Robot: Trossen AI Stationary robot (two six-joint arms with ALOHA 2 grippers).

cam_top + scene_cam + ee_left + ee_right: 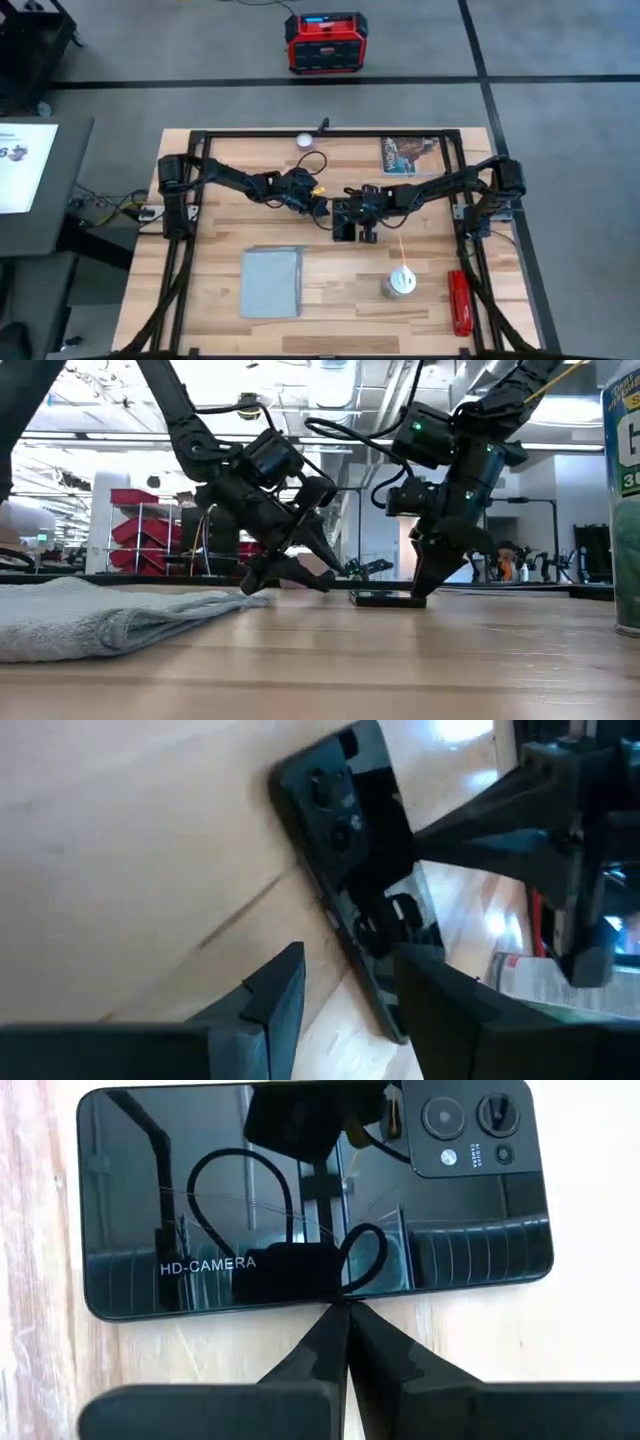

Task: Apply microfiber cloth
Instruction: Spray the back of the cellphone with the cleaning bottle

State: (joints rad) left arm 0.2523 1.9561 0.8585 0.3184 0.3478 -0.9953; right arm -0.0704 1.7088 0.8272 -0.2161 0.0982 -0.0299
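- High view: wooden table (pixel 330 320) with a black frame around it; both arms reach in toward the centre.
- Microfiber cloth (pixel 271 282): pale grey-blue, lying flat on the table at about 7 o'clock from the centre, well apart from both tools. In the low view it shows as a rumpled sheet at the near left (pixel 90 615).
- Phone (pixel 310 1200): black, lying back-up with the camera block showing, at the table's centre (pixel 343 232).
- Right tool (pixel 348 1330): fingers closed together, tips touching the phone's long edge; the low view shows it pointing down onto the phone (pixel 425 585).
- Left tool (pixel 345 995): fingers spread, low over the table just beside the phone at its 10 o'clock, holding nothing.
- Picture card (pixel 405 156): table's far edge, 1 o'clock.
- White canister (pixel 399 284): 4 o'clock from the centre.
- Red tool-like object (pixel 460 301): 4 o'clock, near the right frame rail.
- Red-and-black box (pixel 323 42): on the floor beyond the table, 12 o'clock.
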